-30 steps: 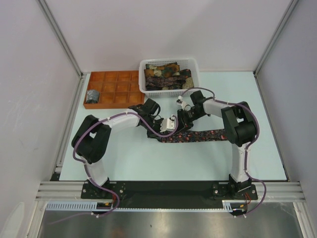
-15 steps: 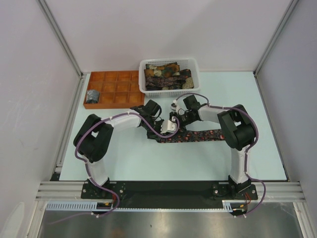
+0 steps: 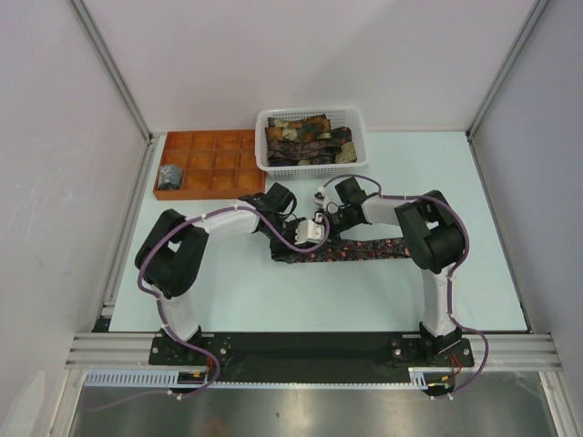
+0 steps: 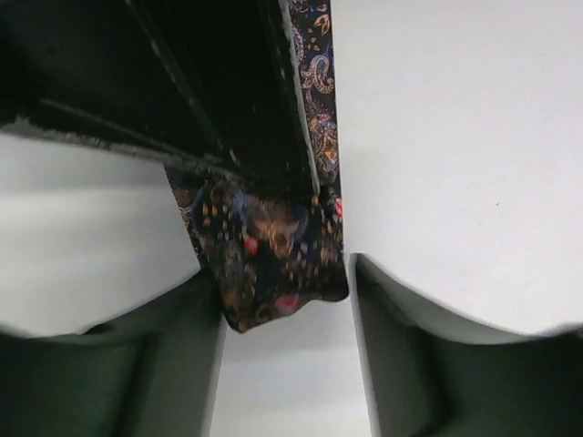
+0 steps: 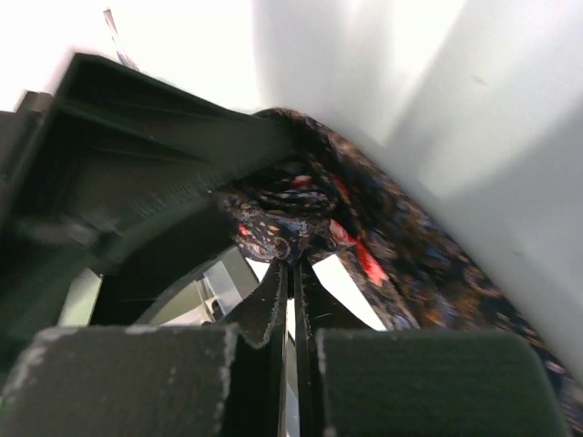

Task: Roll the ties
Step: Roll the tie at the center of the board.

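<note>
Both grippers are met at the left end of the dark tie being rolled.

The right gripper (image 5: 293,300) is seen with its jaws pressed together, and whether fabric is pinched between them cannot be told; the started roll sits just beyond the tips. The left gripper (image 4: 287,364) is held with fingers apart, the folded end lying between them. The long narrow black patterned fabric tie with small pink-red marks (image 3: 364,248) is laid on the pale table (image 3: 255,291) with its long axis running left to right, its unrolled length stretching rightward from both grippers, toward the right arm's side. More ties are kept in the white plastic mesh basket (image 3: 353,116).
</note>
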Available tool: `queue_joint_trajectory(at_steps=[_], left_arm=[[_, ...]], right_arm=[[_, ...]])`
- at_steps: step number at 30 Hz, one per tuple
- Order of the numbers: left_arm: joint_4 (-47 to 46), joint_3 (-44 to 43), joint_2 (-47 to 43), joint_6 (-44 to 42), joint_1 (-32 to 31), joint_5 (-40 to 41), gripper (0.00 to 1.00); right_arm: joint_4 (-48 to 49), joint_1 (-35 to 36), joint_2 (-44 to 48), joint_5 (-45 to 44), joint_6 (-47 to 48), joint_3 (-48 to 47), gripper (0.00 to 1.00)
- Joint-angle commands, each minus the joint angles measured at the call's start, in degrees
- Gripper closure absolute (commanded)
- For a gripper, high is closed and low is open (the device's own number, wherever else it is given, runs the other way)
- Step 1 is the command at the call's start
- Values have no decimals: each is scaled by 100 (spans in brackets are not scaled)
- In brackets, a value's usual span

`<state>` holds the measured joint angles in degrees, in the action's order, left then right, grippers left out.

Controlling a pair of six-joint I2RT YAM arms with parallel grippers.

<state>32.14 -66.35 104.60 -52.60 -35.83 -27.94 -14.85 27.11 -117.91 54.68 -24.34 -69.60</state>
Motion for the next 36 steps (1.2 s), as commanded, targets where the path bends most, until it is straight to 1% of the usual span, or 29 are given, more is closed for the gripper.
queue_joint_trajectory(at_steps=[1,2,3,6,8,15,22,25,26,29,31,32,35,36], left_arm=[[-242,25,-377,127,269,-510,25],[-304,60,-439,153,287,-554,20],[-374,147,-492,153,296,-598,12],[-700,280,-642,188,279,-625,2],[-735,228,-572,189,200,-563,1],[-745,-9,-335,136,-230,-387,0],[-674,-387,103,267,-424,-151,1],[-315,-703,385,233,-495,-1,16],[-192,-835,430,180,-512,17,29],[72,-740,465,-21,-503,140,47],[117,-634,387,-119,-503,158,50],[126,-521,360,-171,-495,140,51],[134,-388,254,-233,-495,131,58],[152,-379,246,-242,-486,44,60]], right_arm=[[-167,-241,-180,-80,245,157,100],[-185,-268,-189,-54,271,175,100],[-193,-329,-206,-10,324,184,100],[-307,-399,-233,26,421,202,100],[-413,-435,-276,26,517,202,100],[-457,-514,-329,26,562,219,100],[-308,-540,-294,113,465,272,100],[-238,-549,-224,192,430,281,100],[-194,-549,-154,280,386,289,100],[-97,-593,117,455,298,342,94],[-79,-619,268,639,280,351,84],[-166,-680,399,693,350,334,77],[-281,-786,575,764,403,211,65],[-290,-839,602,773,421,158,64]])
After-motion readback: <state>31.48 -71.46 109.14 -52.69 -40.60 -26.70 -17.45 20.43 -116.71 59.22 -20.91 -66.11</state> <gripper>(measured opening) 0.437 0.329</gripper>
